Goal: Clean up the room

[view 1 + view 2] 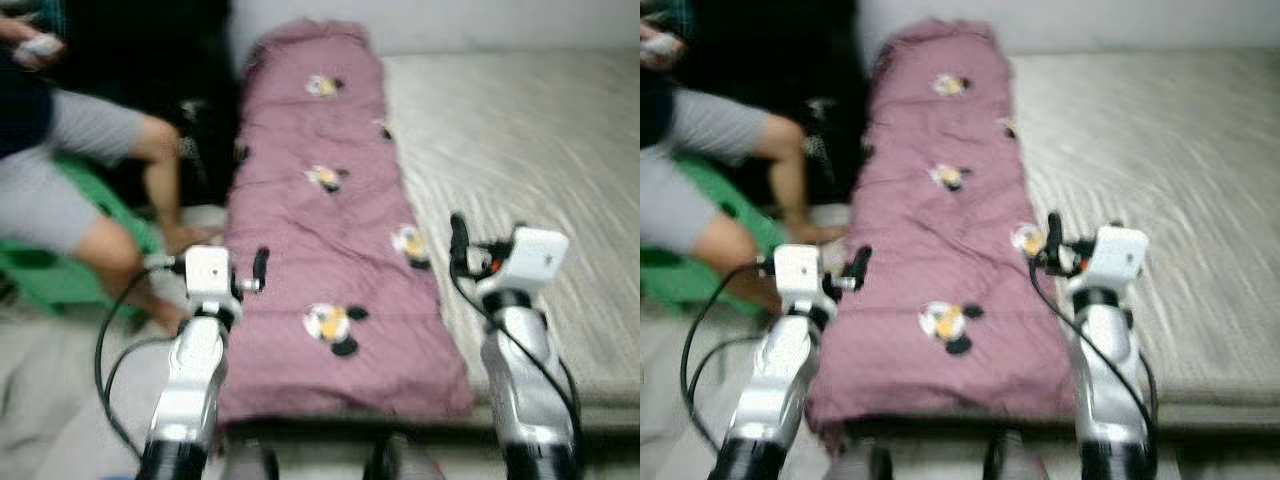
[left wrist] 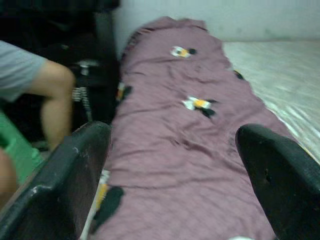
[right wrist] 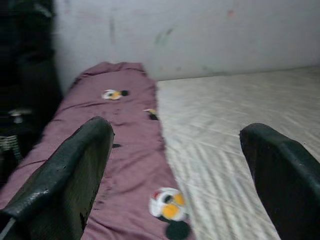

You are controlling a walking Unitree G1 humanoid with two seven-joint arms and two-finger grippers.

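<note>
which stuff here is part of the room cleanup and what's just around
Part of the job:
- pink quilt, folded into a long strip along the bed's left edge
- left gripper, open, at the quilt's left edge
- right gripper, open, at the quilt's right edge

Just around:
- bare mattress
- seated person
- green stool

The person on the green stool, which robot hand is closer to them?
Left. The left hand is at the pink blanket's edge beside the person; the right hand is across the blanket, by the bare mattress.
</note>
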